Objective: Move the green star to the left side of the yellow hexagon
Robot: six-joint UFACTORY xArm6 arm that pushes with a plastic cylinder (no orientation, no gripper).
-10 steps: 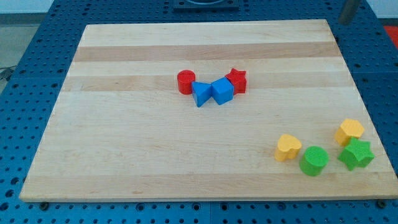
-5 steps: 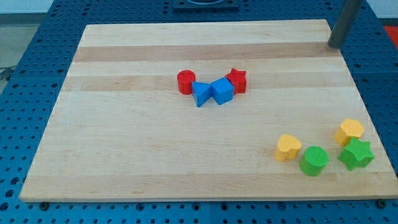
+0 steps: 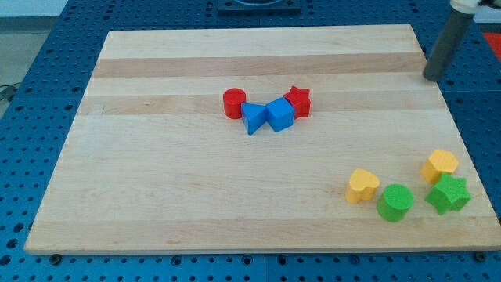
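The green star (image 3: 448, 194) lies near the board's lower right corner. The yellow hexagon (image 3: 440, 165) touches it just above and slightly left. My tip (image 3: 433, 77) is at the board's right edge near the view's top right, well above both blocks and apart from them. The rod runs up out of the view.
A green cylinder (image 3: 395, 202) and a yellow heart (image 3: 362, 186) lie left of the star. A red cylinder (image 3: 234, 103), a blue triangle-like block (image 3: 253, 117), a blue cube (image 3: 279, 114) and a red star (image 3: 297, 101) cluster at mid-board. The wooden board (image 3: 156, 172) has its right edge close to the star.
The rod has come further into view and its tip has moved down along the board's right edge. No block has moved.
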